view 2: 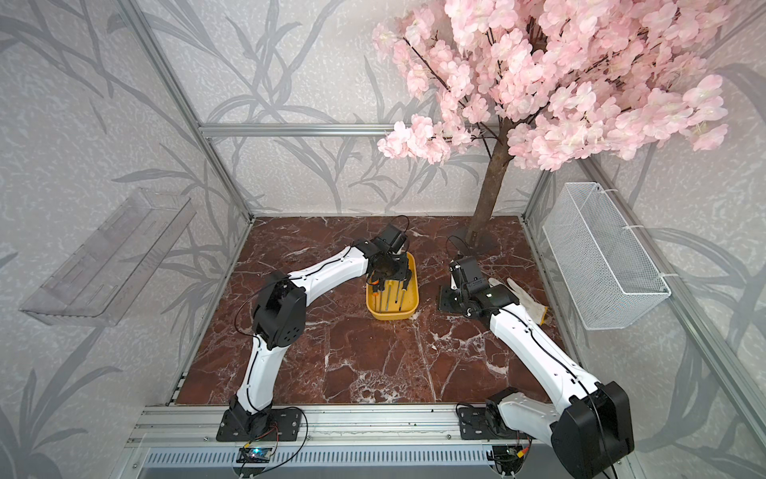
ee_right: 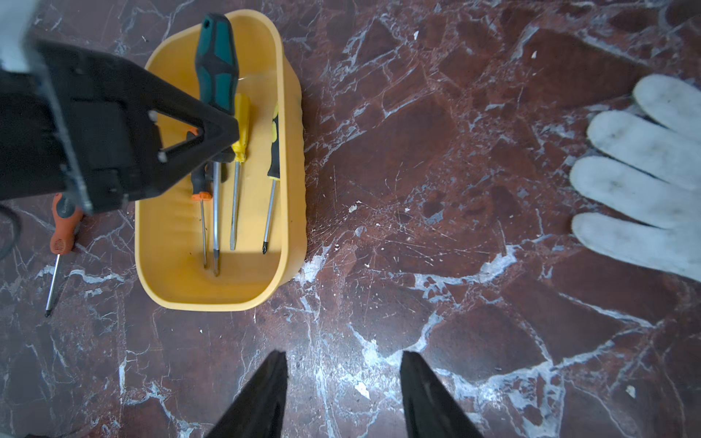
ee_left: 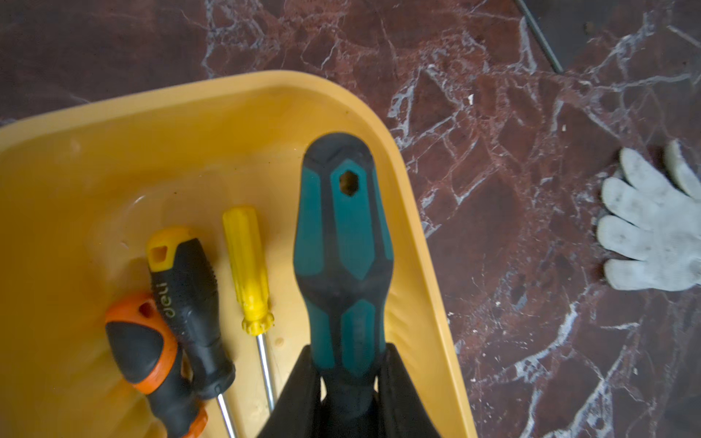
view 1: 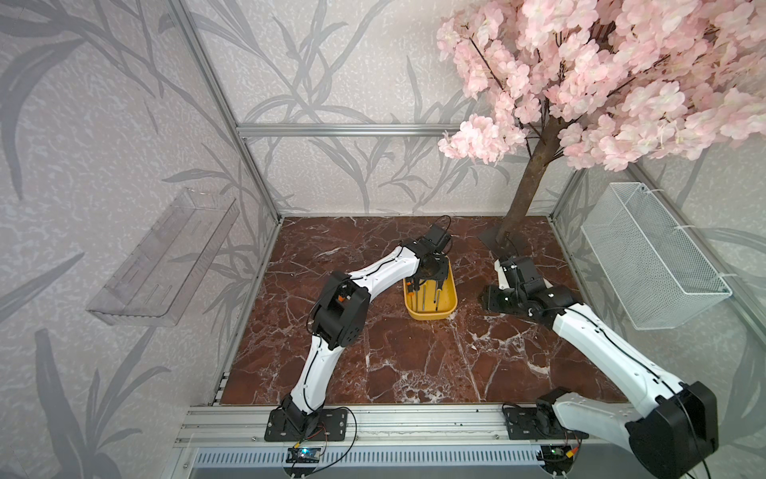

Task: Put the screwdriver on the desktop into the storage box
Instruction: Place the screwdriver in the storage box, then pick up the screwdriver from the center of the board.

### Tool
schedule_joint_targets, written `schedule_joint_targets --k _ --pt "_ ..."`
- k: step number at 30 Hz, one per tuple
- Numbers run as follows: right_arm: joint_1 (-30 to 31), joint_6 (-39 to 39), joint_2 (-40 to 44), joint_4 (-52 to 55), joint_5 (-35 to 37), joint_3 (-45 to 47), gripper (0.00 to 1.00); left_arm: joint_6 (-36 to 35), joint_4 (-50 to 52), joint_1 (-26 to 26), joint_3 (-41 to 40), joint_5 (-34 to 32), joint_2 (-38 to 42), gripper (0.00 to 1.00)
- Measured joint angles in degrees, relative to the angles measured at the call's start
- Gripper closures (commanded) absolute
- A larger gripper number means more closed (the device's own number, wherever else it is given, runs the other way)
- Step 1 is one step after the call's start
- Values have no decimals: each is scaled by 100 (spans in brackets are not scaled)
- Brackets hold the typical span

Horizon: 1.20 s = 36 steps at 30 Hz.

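The yellow storage box (view 1: 431, 309) (view 2: 391, 313) stands mid-desktop (view 1: 414, 361). My left gripper (ee_left: 349, 352) (ee_right: 132, 132) is shut on the neck of a teal-and-black screwdriver (ee_left: 343, 242) (ee_right: 216, 57) held over the box, with its shaft reaching down inside. Four more screwdrivers lie in the box: orange-black (ee_left: 140, 341), two black-yellow (ee_left: 186, 288) and clear yellow (ee_left: 244, 261). One orange-handled screwdriver (ee_right: 62, 231) lies on the desktop beside the box, partly hidden by the left gripper. My right gripper (ee_right: 343, 356) is open over bare desktop, right of the box, holding nothing.
A white work glove (view 2: 518, 294) (ee_right: 645, 170) lies on the desktop right of my right arm. A tree trunk (view 1: 526, 195) on a base plate stands at the back right. A white wire basket (view 1: 650, 253) hangs on the right wall, a clear shelf (view 1: 166, 257) on the left.
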<state>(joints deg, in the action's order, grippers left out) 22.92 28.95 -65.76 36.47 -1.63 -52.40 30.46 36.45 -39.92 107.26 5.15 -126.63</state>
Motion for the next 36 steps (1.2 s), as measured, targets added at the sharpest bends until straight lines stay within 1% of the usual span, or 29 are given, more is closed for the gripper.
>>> schedule_joint_targets --k 2,5,8,9,10,14,15,22,23,25,27,29,31,36 --pt "0 13 96 35 17 24 47 22 17 -7 11 -81 -98 97" --pt "0 20 157 46 15 33 47 61 33 -11 -13 -181 -146 92" --pt "0 20 155 46 11 48 47 81 13 -11 -35 -245 -146 82" --pt "0 20 149 48 11 52 48 87 9 -17 -52 -254 -146 75" --pt "0 20 142 46 11 52 47 105 9 -22 -55 -256 -144 72" --pt "0 22 111 44 9 50 47 111 -9 -55 -55 -258 -140 62" --pt "0 22 107 44 11 50 47 109 -9 -61 -55 -260 -136 60" --pt "0 26 90 46 11 50 47 76 7 -63 -55 -382 7 60" --pt "0 26 90 46 11 50 47 55 4 -63 -63 -415 76 60" --pt "0 28 83 46 9 50 47 9 2 -63 -144 -527 313 56" --pt "0 28 57 46 2 50 46 -42 0 -48 -295 -658 651 55" --pt "2 33 15 44 -20 50 45 -79 -11 -2 -492 -774 1036 48" --pt "26 31 -55 46 -37 31 45 -96 -31 48 -763 -881 1482 47" --pt "177 24 -280 2 -50 -118 45 -92 -232 402 -1720 -1001 2455 34"
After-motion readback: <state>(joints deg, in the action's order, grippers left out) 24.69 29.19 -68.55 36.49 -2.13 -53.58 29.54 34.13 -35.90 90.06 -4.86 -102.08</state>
